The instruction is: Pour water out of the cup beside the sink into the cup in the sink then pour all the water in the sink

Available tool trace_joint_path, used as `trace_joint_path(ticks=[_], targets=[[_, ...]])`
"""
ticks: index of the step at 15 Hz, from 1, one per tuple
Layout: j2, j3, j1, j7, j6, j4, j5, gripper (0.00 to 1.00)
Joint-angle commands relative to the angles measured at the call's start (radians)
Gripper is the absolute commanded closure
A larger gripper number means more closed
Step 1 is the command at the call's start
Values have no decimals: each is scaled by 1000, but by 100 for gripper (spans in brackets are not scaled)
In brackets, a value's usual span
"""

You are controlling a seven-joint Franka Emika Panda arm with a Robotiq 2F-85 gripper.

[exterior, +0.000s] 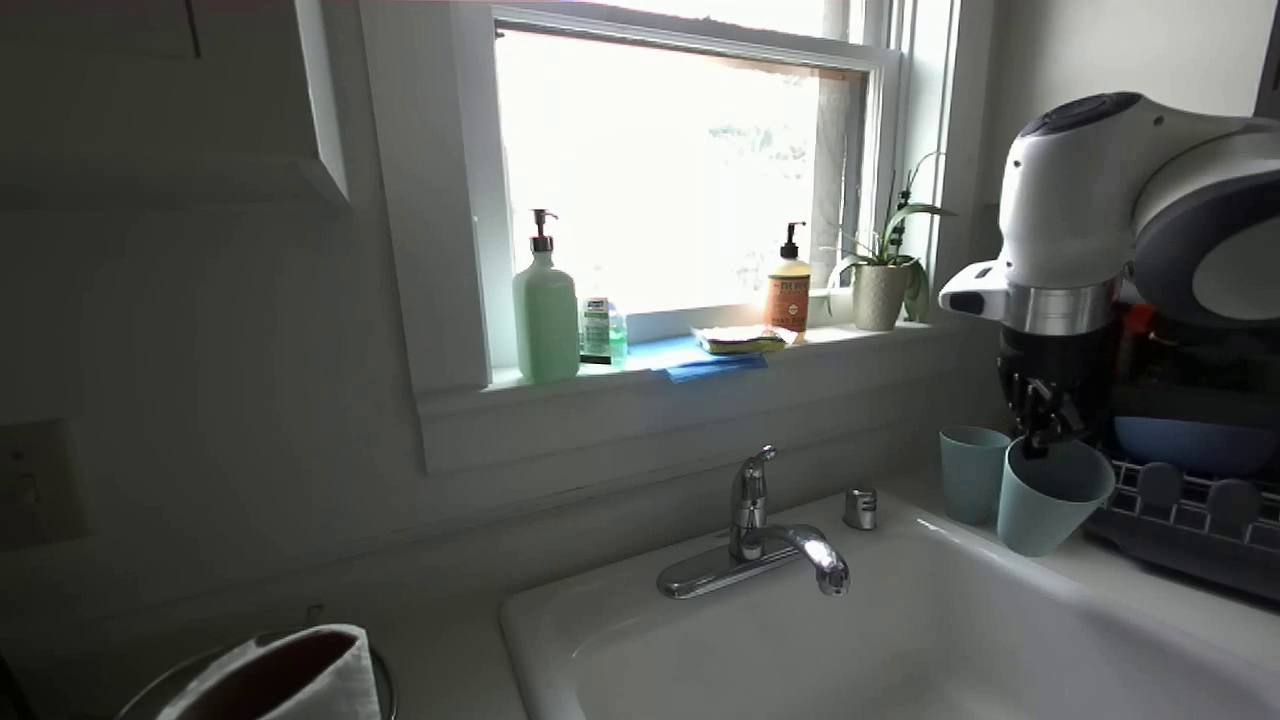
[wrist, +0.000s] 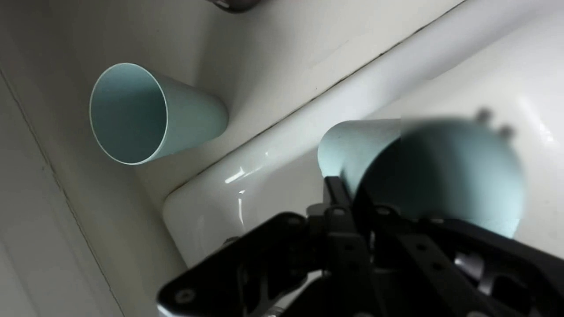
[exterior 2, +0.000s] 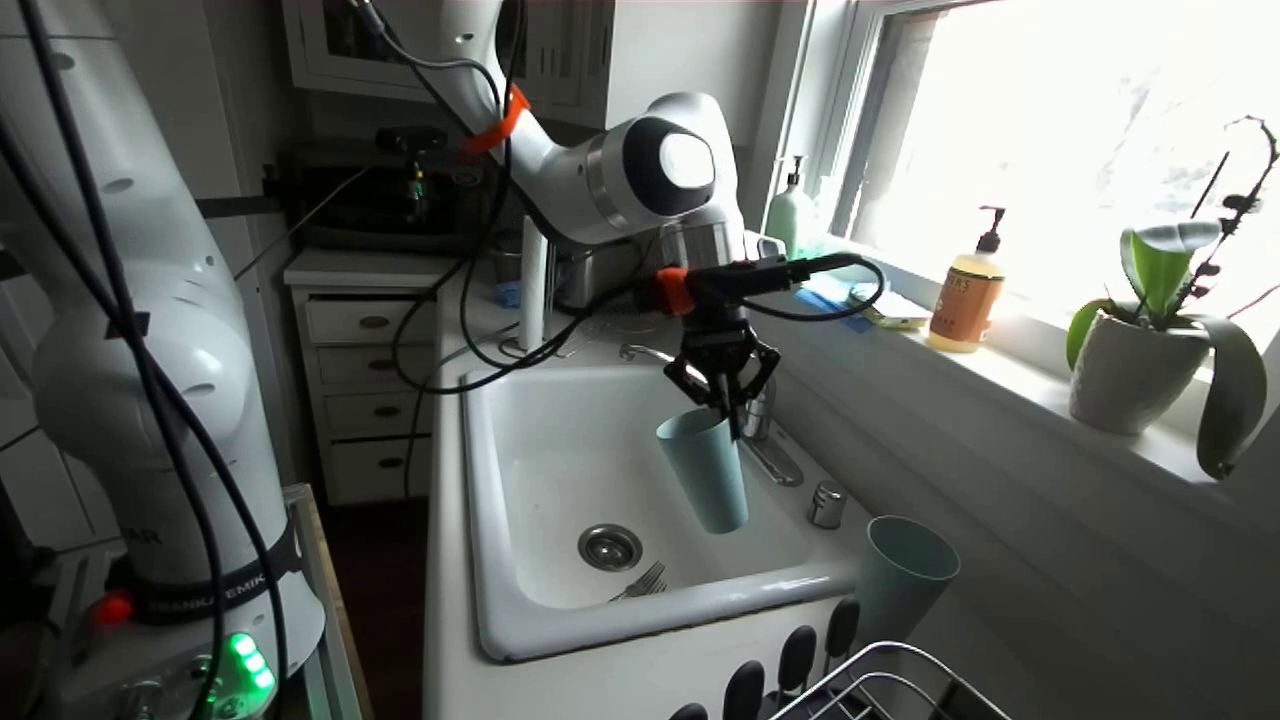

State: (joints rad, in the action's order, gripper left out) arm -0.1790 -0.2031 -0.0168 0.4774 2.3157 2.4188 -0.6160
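Note:
My gripper (exterior 2: pixel 730 405) is shut on the wall of a pale blue-green cup (exterior 2: pixel 705 475) near its rim. One finger is inside the cup and one outside, as the wrist view shows at the fingertips (wrist: pixel 352 198). The held cup (exterior: pixel 1050 515) is tilted and hangs above the white sink (exterior 2: pixel 482 520), apart from the basin floor. A second cup (exterior 2: pixel 900 590) of the same colour stands upright on the counter beside the sink's corner. It also shows in the wrist view (wrist: pixel 194 110). I cannot see water in either cup.
A chrome faucet (exterior: pixel 750 530) stands on the back rim, close to the held cup. A chrome cap (exterior 2: pixel 827 503) is beside it. Forks (exterior 2: pixel 640 582) lie near the drain (exterior 2: pixel 610 547). A dish rack (exterior: pixel 1190 510) borders the second cup. Soap bottles (exterior: pixel 547 320) and a plant (exterior: pixel 880 295) line the sill.

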Motion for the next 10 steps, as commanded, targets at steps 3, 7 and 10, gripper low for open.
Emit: trace_joint_path(ticks=[3,7,10], targets=[[-29,-27,-59,332,-166,-104,216,99],[7,-52,-102,532,-201,-150,204,99],[23,-72,-121,682,-154,-135,218,99]])
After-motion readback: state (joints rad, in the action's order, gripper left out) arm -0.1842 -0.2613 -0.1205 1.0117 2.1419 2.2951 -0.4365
